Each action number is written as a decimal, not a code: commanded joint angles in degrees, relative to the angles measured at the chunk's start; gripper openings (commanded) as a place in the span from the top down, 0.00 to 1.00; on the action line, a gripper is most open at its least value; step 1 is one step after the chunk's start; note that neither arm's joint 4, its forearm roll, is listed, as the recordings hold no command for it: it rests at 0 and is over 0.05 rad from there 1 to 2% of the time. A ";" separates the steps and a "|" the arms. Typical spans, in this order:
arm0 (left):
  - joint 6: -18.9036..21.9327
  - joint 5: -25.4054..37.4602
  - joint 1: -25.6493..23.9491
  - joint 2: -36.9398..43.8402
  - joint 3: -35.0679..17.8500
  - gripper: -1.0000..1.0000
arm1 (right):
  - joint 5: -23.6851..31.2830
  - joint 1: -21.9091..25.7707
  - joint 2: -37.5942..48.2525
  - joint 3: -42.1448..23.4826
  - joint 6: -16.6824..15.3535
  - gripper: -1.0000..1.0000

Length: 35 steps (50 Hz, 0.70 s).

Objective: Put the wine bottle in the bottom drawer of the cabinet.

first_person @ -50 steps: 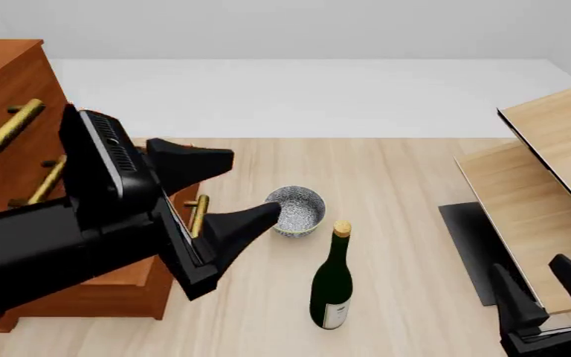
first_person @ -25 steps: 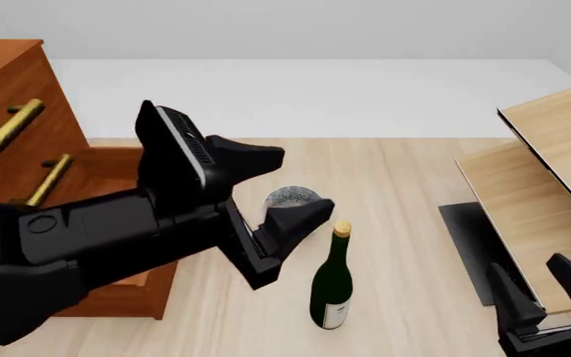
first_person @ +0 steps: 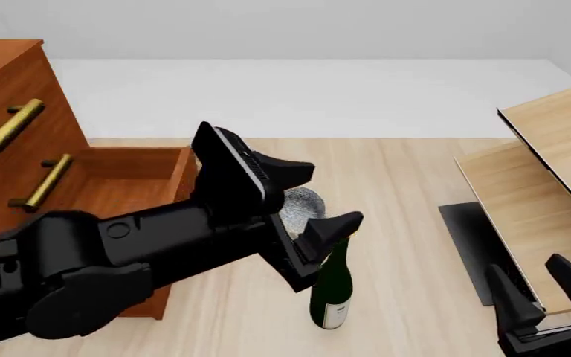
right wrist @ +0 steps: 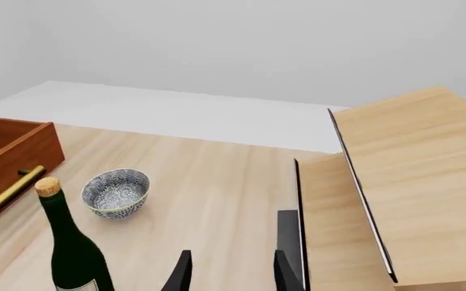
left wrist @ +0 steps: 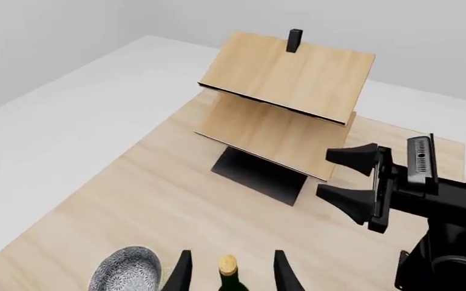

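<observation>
With the bottom drawer (first_person: 117, 193) open, the left claw (first_person: 311, 201) hangs wide short of the upright wine bottle (first_person: 332, 286), not yet gripped.

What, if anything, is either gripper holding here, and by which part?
Nothing. The left gripper is open short of the dark green glass wine bottle's corked neck; the right gripper is open, apart.

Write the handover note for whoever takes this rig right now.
Left gripper: open, fingers short of the wine bottle neck, not closed on it.
Right gripper: open, idle near the table's right edge, holding nothing.
Bottle stands upright on the table, next to the speckled bowl.
Done: bottom drawer of the cabinet is pulled open.
Left: grasp the bottle, place it in the drawer.
</observation>
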 commanded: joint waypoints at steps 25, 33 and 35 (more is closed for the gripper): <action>-1.09 -3.80 0.47 4.92 1.04 0.00 | -0.86 -0.08 1.12 0.01 -0.03 0.00; -1.33 -3.48 0.73 4.81 0.56 0.00 | -1.51 -0.05 1.79 0.01 -0.01 0.00; -1.24 -3.49 0.86 5.14 0.51 0.00 | -1.86 -0.10 2.15 0.01 0.04 0.00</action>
